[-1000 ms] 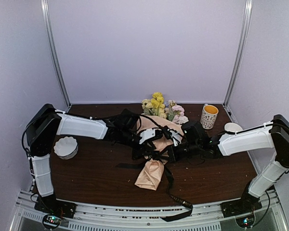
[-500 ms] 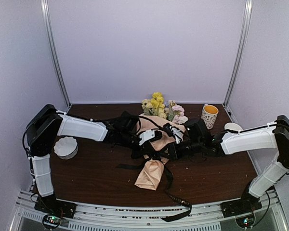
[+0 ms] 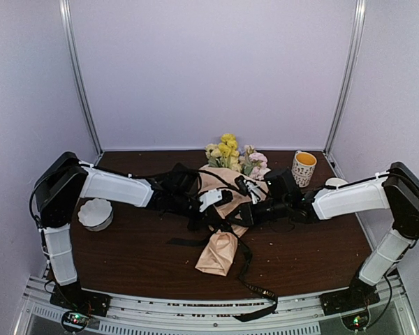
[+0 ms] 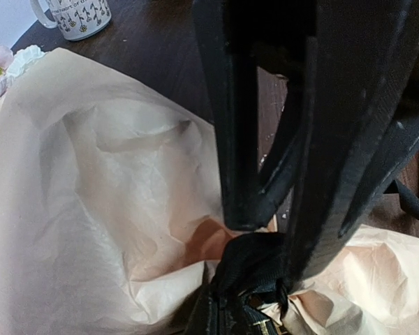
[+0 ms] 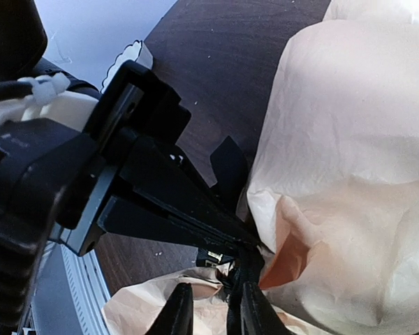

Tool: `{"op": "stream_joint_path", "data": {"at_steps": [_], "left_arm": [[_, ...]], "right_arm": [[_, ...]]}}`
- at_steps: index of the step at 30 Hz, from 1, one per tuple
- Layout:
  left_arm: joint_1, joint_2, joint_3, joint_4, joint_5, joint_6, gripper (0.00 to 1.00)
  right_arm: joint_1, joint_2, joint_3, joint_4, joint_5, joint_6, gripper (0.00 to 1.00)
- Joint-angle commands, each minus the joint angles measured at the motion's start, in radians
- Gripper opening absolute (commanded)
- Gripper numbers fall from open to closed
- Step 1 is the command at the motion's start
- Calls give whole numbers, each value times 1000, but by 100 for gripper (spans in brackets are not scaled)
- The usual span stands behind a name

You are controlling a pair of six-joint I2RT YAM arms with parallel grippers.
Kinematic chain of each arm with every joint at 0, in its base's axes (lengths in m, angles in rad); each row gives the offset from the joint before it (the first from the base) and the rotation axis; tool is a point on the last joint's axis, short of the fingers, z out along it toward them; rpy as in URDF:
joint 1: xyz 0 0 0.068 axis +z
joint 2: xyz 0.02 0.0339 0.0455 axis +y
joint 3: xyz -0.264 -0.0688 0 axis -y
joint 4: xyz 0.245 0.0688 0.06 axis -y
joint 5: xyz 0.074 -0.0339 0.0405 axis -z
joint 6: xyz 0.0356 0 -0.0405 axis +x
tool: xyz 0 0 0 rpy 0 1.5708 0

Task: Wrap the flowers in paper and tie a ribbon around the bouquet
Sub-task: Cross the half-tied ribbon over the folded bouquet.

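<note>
Both grippers are set at the bouquet (image 3: 218, 255), centre of table (image 3: 126, 258): left gripper (image 4: 272, 244) clamped on the ribbon (image 4: 248, 272), right gripper (image 5: 213, 310) narrowly parted. Tying prob. underway; next, a loose end must be gripped & pulled tight

A lab booth: blank white panels (image 3: 209, 70), aluminium rails (image 3: 160, 307).

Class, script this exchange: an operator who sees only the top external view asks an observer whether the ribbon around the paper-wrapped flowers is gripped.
Operator: Is anything gripped down there? My view is blocked.
Observer: The left wrist view shows the left fingers shut on the black ribbon at its knot.
Operator: And the right?
Observer: Its wrist view shows the right fingers apart, tan paper showing between them.
</note>
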Motion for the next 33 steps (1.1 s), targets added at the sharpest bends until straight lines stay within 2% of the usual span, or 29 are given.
{"op": "stream_joint_path", "data": {"at_steps": [1, 18, 24, 29, 33], "left_arm": [[2, -32, -8, 50, -7, -27, 0], [2, -37, -11, 60, -9, -43, 0], [2, -37, -12, 58, -5, -43, 0], [2, -38, -17, 55, -1, -43, 2], [2, -36, -13, 58, -1, -42, 13]], "right_arm": [[7, 39, -5, 74, -29, 32, 24], [9, 57, -9, 62, 21, 37, 26], [9, 51, -9, 55, 36, 43, 4], [8, 30, -21, 63, 31, 53, 2], [9, 14, -24, 67, 33, 62, 1]]}}
